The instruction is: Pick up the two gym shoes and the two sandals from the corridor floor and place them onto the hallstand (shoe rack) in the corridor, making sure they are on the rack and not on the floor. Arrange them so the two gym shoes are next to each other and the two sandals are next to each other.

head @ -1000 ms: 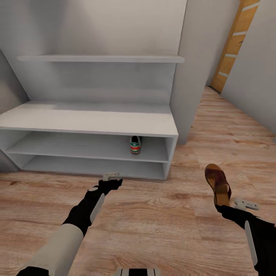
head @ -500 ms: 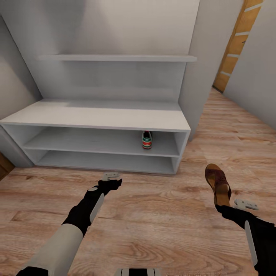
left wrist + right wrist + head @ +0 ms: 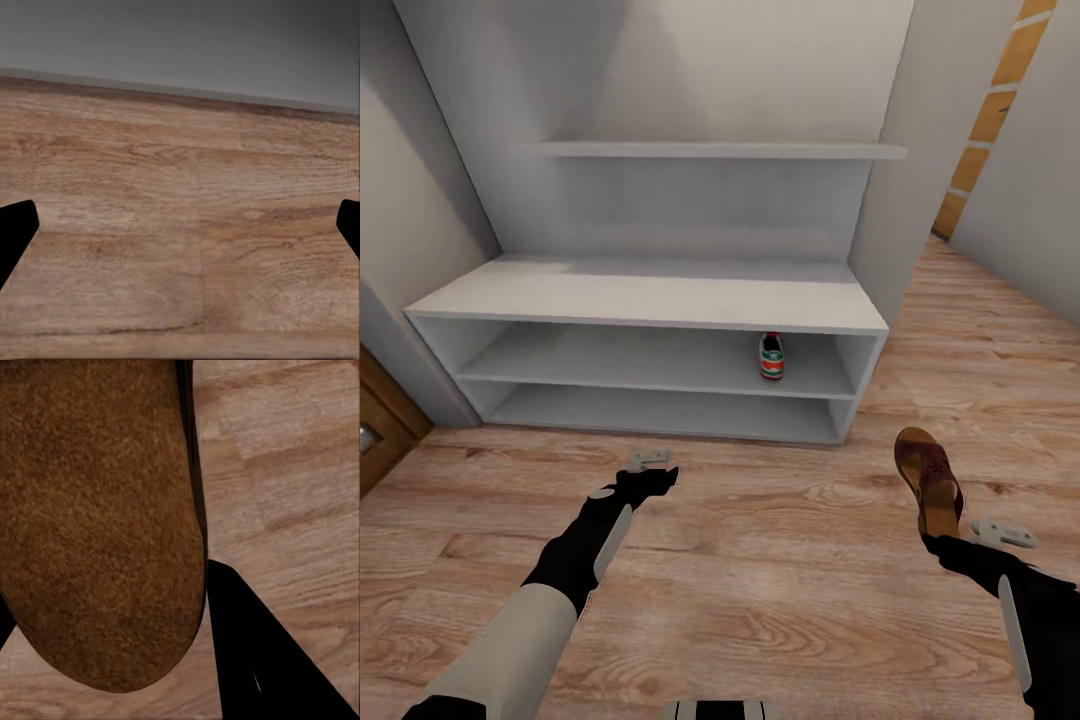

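In the head view the hallstand (image 3: 650, 298) stands ahead, pale grey with a thick bench top and two low shelves. One gym shoe (image 3: 771, 357) sits heel-out on the upper low shelf, near its right end. My right gripper (image 3: 963, 531) is shut on the heel end of a brown sandal (image 3: 927, 476), held above the corridor floor (image 3: 760, 560) at the right. The right wrist view shows the sandal's sole (image 3: 97, 517) close up, with one black finger (image 3: 247, 652) against it. My left gripper (image 3: 650, 459) hangs open and holds nothing over the floor in front of the hallstand; its fingertips (image 3: 15, 229) stand wide apart.
A grey wall shelf (image 3: 710, 150) hangs above the bench top. A grey wall column (image 3: 905, 200) flanks the hallstand's right end, with an orange wooden door (image 3: 1000, 100) beyond it. A brown wooden piece (image 3: 380, 430) shows at the left edge.
The whole view has shifted, so the hallstand now sits further right and farther off and the brown piece has come into sight. Both arms keep their pose; the sandal stays held.
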### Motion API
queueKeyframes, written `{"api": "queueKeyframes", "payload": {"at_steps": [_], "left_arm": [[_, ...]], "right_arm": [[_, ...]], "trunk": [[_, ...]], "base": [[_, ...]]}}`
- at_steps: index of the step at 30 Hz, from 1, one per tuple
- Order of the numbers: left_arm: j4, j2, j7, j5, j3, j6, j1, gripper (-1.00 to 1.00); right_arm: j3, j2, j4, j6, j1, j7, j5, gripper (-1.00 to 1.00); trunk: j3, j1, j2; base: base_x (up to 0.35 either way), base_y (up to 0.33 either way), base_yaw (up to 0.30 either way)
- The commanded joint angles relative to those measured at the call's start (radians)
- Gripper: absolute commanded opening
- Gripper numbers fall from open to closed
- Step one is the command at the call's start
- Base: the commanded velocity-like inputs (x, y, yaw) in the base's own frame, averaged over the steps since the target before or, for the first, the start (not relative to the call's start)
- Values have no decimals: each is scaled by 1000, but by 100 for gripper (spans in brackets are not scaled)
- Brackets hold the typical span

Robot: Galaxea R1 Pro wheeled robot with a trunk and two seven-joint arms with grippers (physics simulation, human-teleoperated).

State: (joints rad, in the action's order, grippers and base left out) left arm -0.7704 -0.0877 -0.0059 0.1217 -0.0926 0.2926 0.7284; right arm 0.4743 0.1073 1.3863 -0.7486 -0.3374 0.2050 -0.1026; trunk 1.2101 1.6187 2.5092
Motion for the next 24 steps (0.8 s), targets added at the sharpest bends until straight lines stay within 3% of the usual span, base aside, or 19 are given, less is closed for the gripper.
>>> {"api": "queueKeyframes", "payload": {"at_steps": [1, 24], "left_arm": [[-1, 0, 0, 10, -1, 5, 0, 100], [-1, 0, 0, 10, -1, 5, 0, 100]], "right_arm": [[1, 0, 2, -6, 0, 7, -6, -100], [1, -1, 1, -6, 0, 7, -6, -100]], "trunk": [[1, 0, 0], [1, 0, 0]], "base": [[6, 345, 0], [40, 349, 0]]}}
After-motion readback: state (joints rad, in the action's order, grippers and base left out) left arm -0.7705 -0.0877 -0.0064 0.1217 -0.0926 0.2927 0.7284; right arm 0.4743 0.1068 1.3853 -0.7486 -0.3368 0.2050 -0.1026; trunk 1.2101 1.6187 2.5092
